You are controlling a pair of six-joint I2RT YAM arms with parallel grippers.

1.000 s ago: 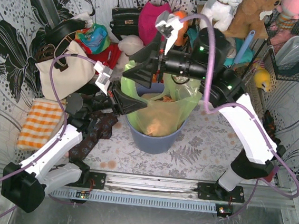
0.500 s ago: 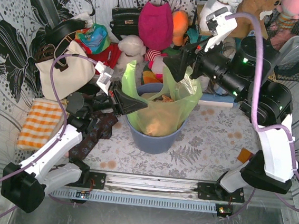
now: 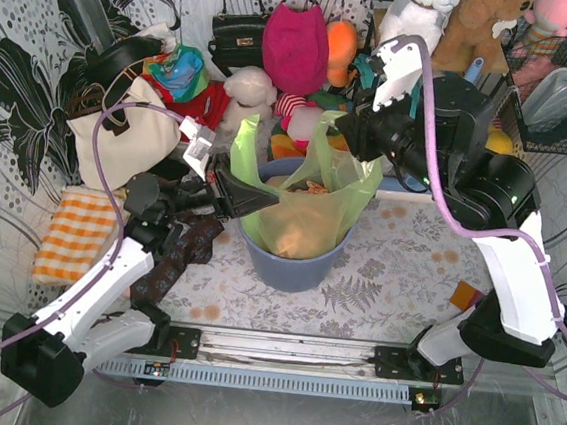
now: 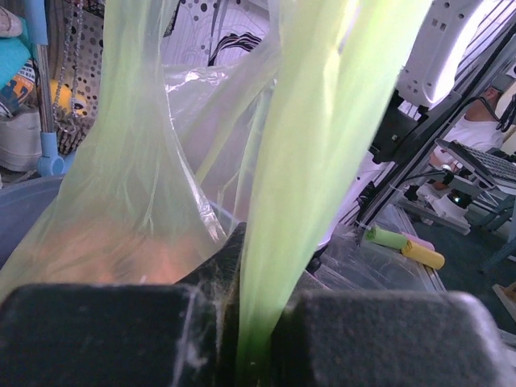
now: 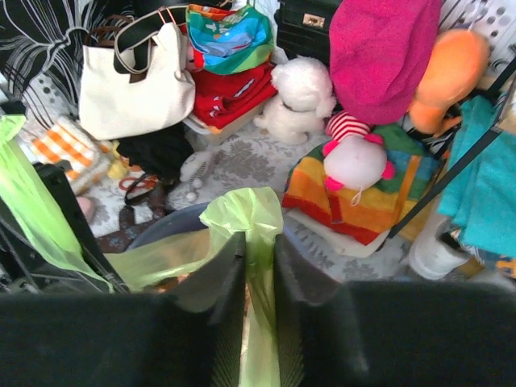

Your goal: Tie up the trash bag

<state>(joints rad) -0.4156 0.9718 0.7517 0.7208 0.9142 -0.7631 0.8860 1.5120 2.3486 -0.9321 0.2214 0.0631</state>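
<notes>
Trash bag [image 3: 308,220]: is sitting inside the blue bin [image 3: 293,266], with both top flaps sticking up.
Left gripper [image 3: 263,198]: is squeezing the bag's left flap tight.
Right gripper [image 5: 260,266]: is pinching the bag's right flap between narrow jaws.

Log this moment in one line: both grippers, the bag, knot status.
left gripper shut on bag | right gripper shut on bag | bag in bin, mouth open | knot not yet tied
</notes>
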